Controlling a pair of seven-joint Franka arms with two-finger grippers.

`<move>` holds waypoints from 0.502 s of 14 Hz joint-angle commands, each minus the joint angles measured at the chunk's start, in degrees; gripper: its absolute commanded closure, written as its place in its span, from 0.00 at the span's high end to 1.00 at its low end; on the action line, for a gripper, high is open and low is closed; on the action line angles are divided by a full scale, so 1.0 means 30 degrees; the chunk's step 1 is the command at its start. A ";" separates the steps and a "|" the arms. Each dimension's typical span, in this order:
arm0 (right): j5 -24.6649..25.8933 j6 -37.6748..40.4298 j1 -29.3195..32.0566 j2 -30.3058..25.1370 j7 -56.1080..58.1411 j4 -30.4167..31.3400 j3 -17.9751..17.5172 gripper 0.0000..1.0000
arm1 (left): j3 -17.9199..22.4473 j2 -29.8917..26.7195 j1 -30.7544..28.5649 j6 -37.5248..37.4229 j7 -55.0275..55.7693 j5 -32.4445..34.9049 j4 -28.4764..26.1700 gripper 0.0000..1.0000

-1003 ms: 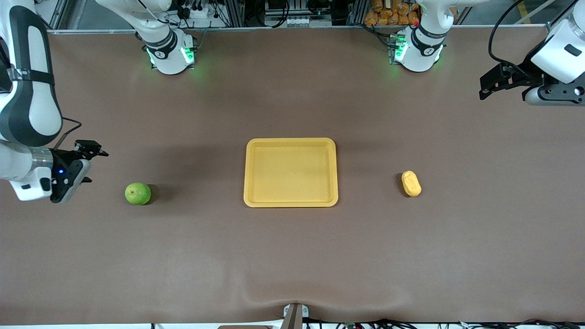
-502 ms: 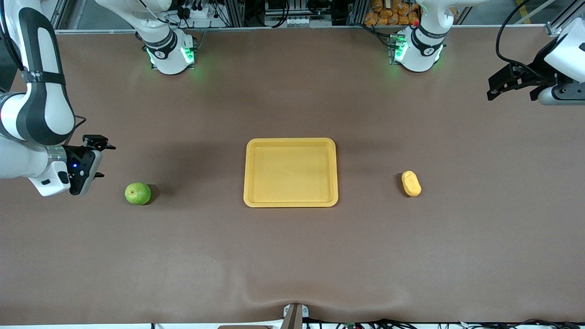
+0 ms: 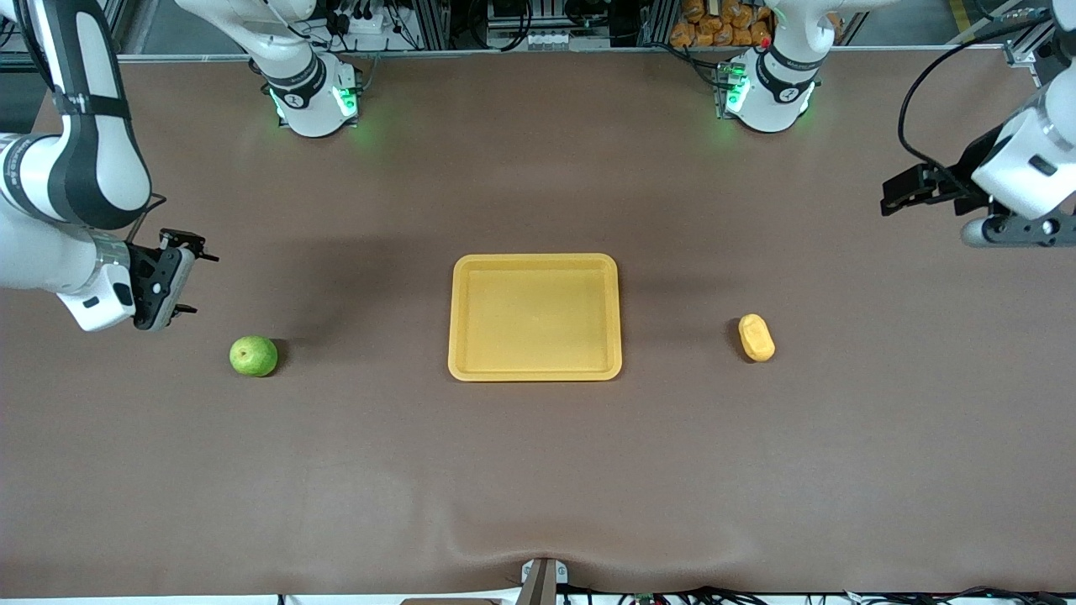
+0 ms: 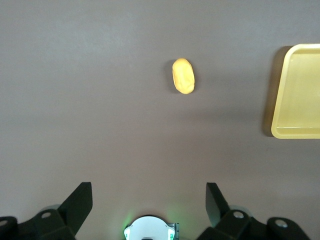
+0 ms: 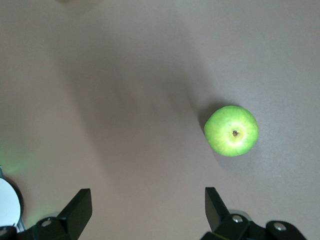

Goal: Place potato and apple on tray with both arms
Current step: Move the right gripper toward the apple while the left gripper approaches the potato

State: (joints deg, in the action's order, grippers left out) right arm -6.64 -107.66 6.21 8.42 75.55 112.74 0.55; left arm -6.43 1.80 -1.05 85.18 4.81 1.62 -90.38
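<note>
The green apple (image 3: 253, 356) lies on the table toward the right arm's end, and the right wrist view shows the apple (image 5: 231, 130) stem-up. The yellow-orange potato (image 3: 756, 337) lies toward the left arm's end; the left wrist view has the potato (image 4: 183, 76) too. Between them sits the empty yellow tray (image 3: 535, 319), with one end of the tray (image 4: 299, 95) in the left wrist view. My right gripper (image 3: 197, 281) hangs open over bare table beside the apple, its jaws (image 5: 148, 197) holding nothing. My left gripper (image 3: 893, 195) hovers open over the table's end, jaws (image 4: 149, 192) empty.
The brown mat (image 3: 538, 470) covers the whole table. Both arm bases (image 3: 313, 101) (image 3: 769, 97) stand along the table's edge by the robots, with cables and shelving past them. A small mount (image 3: 542, 580) sits at the table edge closest to the front camera.
The right gripper has drifted a little toward the table's middle and the robots' side. The left gripper swung outward, then back and toward the potato's side. Both stay open; apple and potato are unmoved.
</note>
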 commanded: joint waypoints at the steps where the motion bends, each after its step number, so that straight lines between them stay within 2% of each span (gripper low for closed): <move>1: -0.0335 -0.1752 -0.0456 -0.2246 0.0625 0.2638 -0.0008 1.00 | -0.0083 0.0980 -0.0061 0.1129 0.0155 0.0337 -0.0279 1.00; 3: -0.0364 -0.2868 -0.0517 -0.2661 0.2054 0.3171 -0.0008 1.00 | -0.0112 0.2324 -0.0062 0.2770 0.0301 0.0338 -0.0954 1.00; 7: -0.0393 -0.4537 -0.0430 -0.2457 0.2296 0.2997 0.0022 1.00 | -0.0229 0.4290 0.0114 0.5148 0.0535 0.0338 -0.1806 1.00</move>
State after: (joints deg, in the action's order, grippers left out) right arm -6.69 -118.59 4.63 2.20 80.72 120.34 0.48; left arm -6.67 13.32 -0.94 98.80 5.08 1.74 -95.38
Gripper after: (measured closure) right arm 0.000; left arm 0.000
